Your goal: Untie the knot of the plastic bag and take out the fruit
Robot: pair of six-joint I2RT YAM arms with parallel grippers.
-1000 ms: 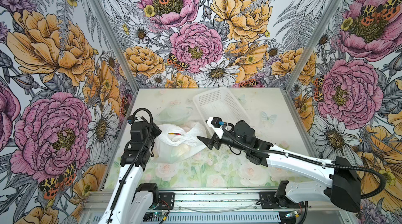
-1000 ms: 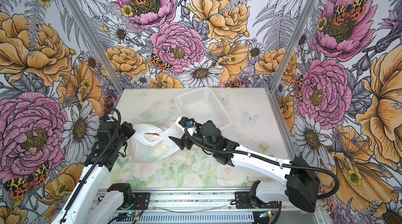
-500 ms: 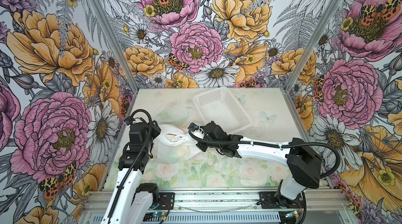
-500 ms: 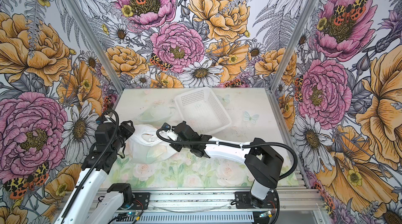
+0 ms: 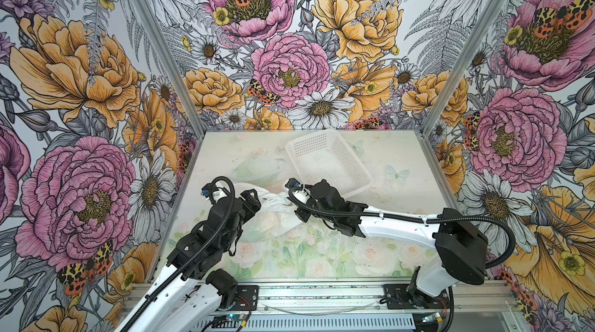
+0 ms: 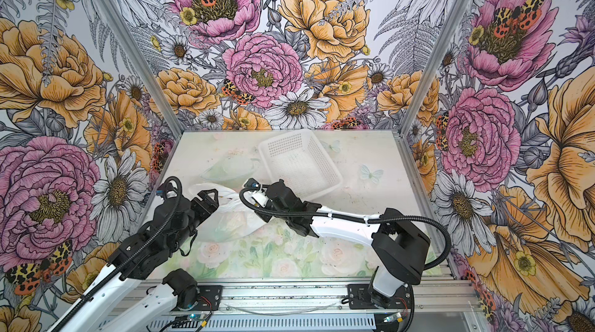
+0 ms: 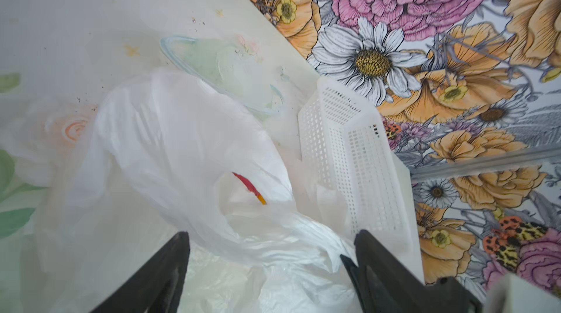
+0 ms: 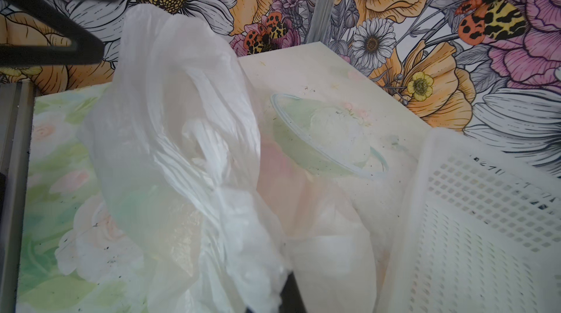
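**Bag clamped on the right side; left jaws stand apart**

Item under inspection: the bag (image 5: 277, 217) lies slumped and crumpled on the table (image 5: 386, 195), just off centre toward 9 o'clock in both top views. In the right wrist view one flap of its plastic stands upright. The knot cannot be made out in any view. The fruit (image 7: 247, 186) is inside the bag. It shows as a red-and-orange sliver through a gap in the plastic in the left wrist view, and as pale pink and yellowish shapes behind the film in the right wrist view.

Tools: the right gripper (image 8: 282, 296) is at the bag's 3 o'clock, jaws together on a gathered twist of bag plastic. The left gripper (image 7: 271, 235) is at the bag's 9 o'clock, jaws wide apart to either side of the upper folds and gripping nothing.

Surroundings: a clear bowl (image 5: 257, 169) sits just beside the bag at 11 o'clock. A white basket (image 5: 328, 166) stands near the bag at 1 o'clock, set askew to the table edges.
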